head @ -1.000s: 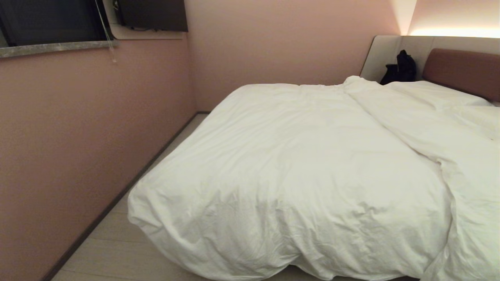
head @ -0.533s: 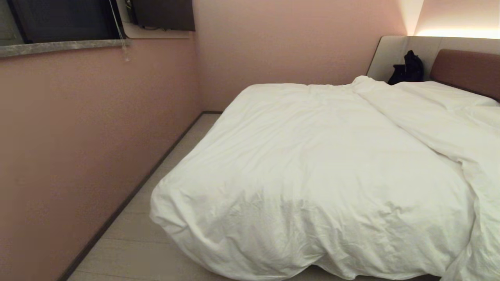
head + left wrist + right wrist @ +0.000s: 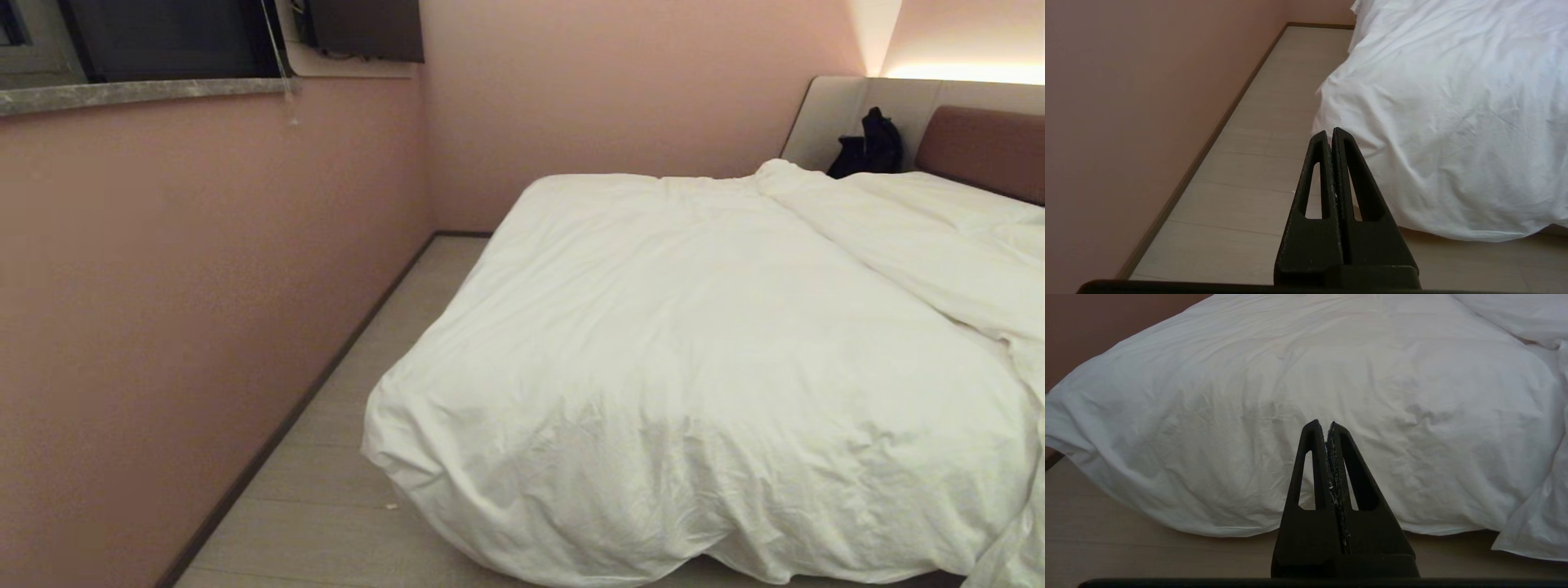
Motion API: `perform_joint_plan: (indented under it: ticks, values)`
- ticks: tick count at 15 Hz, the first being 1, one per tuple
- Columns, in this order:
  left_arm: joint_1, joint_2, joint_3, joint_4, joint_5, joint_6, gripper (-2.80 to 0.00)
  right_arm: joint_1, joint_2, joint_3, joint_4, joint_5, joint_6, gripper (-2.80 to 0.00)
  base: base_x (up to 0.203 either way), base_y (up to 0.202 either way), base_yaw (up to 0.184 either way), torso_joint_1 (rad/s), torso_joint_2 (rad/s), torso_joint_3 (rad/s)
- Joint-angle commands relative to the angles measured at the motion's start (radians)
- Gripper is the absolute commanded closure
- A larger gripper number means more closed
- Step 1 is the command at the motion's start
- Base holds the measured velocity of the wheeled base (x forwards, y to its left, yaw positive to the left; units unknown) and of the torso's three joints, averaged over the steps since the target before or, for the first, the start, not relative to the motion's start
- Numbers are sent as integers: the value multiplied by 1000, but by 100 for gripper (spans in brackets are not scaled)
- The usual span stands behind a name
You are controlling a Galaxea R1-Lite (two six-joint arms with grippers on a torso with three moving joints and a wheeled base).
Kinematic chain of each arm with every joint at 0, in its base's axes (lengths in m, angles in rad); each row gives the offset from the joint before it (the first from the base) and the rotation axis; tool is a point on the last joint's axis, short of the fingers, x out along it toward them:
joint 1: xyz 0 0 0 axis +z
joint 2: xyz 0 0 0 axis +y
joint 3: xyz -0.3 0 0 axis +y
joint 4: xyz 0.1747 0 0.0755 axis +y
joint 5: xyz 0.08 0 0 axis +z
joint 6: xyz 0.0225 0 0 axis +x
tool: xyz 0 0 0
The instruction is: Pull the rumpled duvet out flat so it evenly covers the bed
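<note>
From the foot of the bed, the duvet fills the centre and right of the frame, bulging over the near corner at lower centre, with a ridge running toward the upper right. The left claw and the right claw are both pinched closed, empty, short of the fabric. A grab at that puffy bulge risks catching only the cover and dragging the duvet further askew.
</note>
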Motion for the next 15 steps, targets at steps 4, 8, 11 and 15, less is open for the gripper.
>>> perform_joint_plan:
  ticks: [4, 8, 11, 15]
  values:
    - [1, 0, 0, 0, -1, 0, 0, 0, 0, 0, 0, 0, 0, 0, 0, 0, 0, 0, 0, 0]
    - [1, 0, 0, 0, -1, 0, 0, 0, 0, 0, 0, 0, 0, 0, 0, 0, 0, 0, 0, 0]
    - [1, 0, 0, 0, -1, 0, 0, 0, 0, 0, 0, 0, 0, 0, 1, 18, 0, 2, 1, 2]
    - [1, 0, 0, 0, 1, -6, 0, 0, 0, 0, 0, 0, -1, 0, 1, 158, 0, 2, 1, 0]
